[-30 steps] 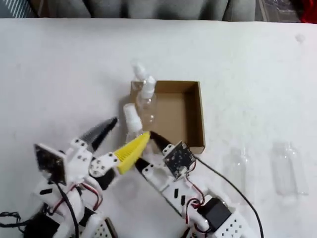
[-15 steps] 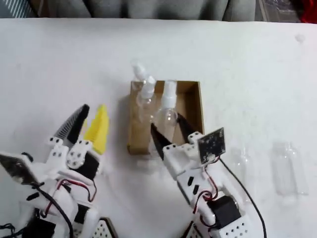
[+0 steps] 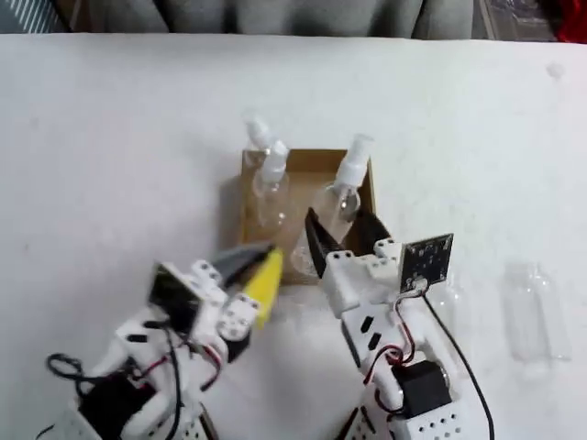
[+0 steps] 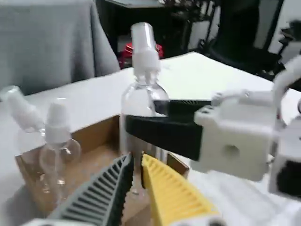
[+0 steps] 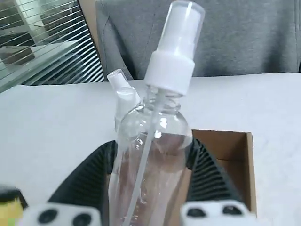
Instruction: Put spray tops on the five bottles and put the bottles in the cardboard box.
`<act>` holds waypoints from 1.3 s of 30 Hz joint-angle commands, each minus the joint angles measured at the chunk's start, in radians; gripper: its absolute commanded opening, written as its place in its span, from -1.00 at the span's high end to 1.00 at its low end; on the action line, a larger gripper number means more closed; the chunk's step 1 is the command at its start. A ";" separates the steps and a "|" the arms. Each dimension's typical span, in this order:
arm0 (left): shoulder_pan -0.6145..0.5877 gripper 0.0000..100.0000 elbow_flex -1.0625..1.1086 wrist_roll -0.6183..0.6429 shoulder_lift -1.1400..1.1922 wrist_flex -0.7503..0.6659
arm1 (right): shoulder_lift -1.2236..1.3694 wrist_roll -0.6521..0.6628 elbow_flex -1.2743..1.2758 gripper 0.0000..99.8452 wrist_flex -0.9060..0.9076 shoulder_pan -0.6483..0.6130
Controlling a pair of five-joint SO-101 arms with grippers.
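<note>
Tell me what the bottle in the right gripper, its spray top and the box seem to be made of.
Bottle: probably clear plastic with a glossy finish. The tube inside shows through the wall, and there are highlights on the shoulder. Glass cannot be ruled out.
Spray top: opaque white plastic, smooth and slightly shiny.
Box: brown cardboard, matte, with thin raw-cut edges.

Capped bottles (image 3: 269,183) block cardboard box's (image 3: 312,158) left side; held bottle (image 3: 337,203) fills right; left hand (image 3: 269,253) crowds rim.

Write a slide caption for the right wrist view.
Right gripper holds a spray-topped bottle at the cardboard box.
</note>
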 commanded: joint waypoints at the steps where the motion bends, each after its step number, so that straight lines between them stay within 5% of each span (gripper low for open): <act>1: 0.120 0.95 0.026 -0.017 0.002 -0.037 | -0.012 -0.114 -0.074 0.97 -0.042 -0.002; 5: 0.170 0.95 0.051 -0.017 0.002 -0.046 | -0.012 -0.252 -0.072 0.97 -0.074 -0.002; 13: 0.165 0.95 0.031 -0.015 0.259 -0.160 | -0.012 -0.256 -0.074 0.97 -0.016 -0.151; 19: 0.165 0.95 -0.091 -0.025 0.544 -0.166 | -0.012 -0.204 -0.075 0.97 -0.013 -0.110; 30: 0.114 0.95 -0.089 -0.063 0.518 -0.130 | -0.012 -0.041 -0.186 0.97 0.200 -0.110; 39: 0.084 0.95 -0.081 -0.068 0.519 -0.132 | -0.013 -0.029 -0.193 0.97 0.223 -0.111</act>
